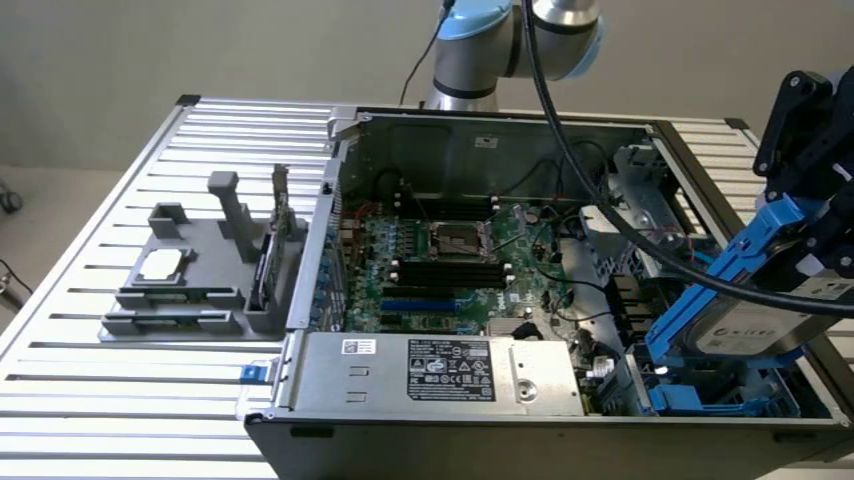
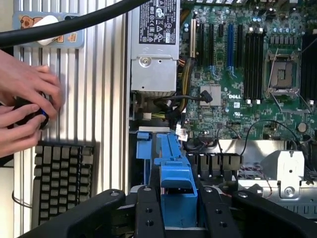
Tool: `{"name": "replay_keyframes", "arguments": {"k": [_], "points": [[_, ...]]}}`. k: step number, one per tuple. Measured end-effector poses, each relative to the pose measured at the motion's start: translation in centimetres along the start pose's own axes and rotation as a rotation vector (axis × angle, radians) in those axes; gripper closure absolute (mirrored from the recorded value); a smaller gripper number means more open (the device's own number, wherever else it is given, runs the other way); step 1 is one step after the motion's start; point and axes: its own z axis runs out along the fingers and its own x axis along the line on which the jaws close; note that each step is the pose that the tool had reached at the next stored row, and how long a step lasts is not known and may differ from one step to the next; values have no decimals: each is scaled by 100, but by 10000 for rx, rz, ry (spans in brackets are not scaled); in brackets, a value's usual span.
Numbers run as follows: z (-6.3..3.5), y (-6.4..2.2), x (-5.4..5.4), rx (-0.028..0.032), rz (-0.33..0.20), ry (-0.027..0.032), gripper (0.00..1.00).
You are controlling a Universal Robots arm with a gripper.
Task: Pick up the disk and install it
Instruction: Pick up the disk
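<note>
The disk (image 1: 754, 322), a silver-grey drive with a white label in a blue carrier bracket, hangs tilted over the front corner of the open computer case (image 1: 481, 130), at the exterior view's right. My gripper (image 1: 810, 262) is shut on its upper end. In the wrist view the blue carrier (image 2: 176, 184) sits between the two black fingers (image 2: 148, 210) of the gripper (image 2: 177, 208). The disk's lower end is just above the blue drive bay (image 1: 697, 400) inside the case; whether it touches the bay I cannot tell.
The motherboard (image 1: 447, 265) fills the case floor, with the large silver labelled box (image 1: 441, 372) along the front. A grey fixture (image 1: 187, 280) holding a small square chip stands at the exterior view's left. A person's hands (image 2: 25, 106) and a keyboard (image 2: 62, 178) lie beside the case.
</note>
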Motion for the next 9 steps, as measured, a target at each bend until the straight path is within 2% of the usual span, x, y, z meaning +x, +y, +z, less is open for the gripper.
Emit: {"name": "replay_keyframes", "arguments": {"k": [4, 9], "points": [[72, -4, 6, 54, -1, 2, 67], [119, -6, 10, 64, -1, 2, 67]]}}
